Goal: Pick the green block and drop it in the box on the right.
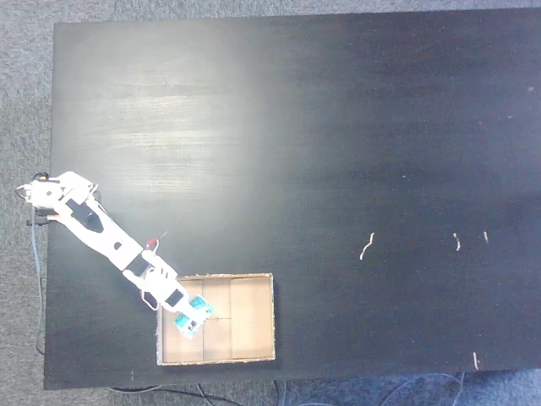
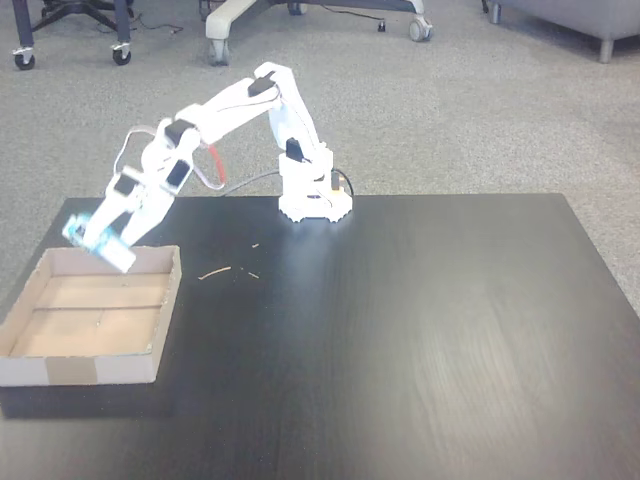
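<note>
- While the white arm [image 2: 240, 105] stretches from its base [image 2: 313, 195] at the table edge, its gripper [image 1: 188, 320] hangs over the box [image 1: 254, 317], inside the box's left end in a fixed view from above.
- In a fixed view from the front, the gripper [image 2: 100, 240] sits above the far rim of the box [image 2: 90, 355], at the table's left side, tilted downward.
- Green block [image 1: 186, 323] shows as a teal patch at the gripper tip, pinched between the fingers; looks lifted, not resting on the box floor.
- Same block [image 2: 78, 232] in the front fixed view: teal, blurred, at the fingertips just over the box's back wall.
- Jaws pressed in on the block; exact contact too blurry to tell finely.
- Box is tan cardboard, shallow, with floor seams visible; it lies near the table's front edge.
- Black table [image 1: 338, 152], glare on the wood grain.
- Few pale scraps [image 1: 366, 246] lie on the table well apart from the box; others [image 2: 214, 272] lie between box and arm base in the front view.
- Grey carpet [image 2: 480, 110] around the table, chair wheels [image 2: 121, 55] at the top of the front view.
- Cables [image 1: 37, 279] hang off the table edge by the base.
</note>
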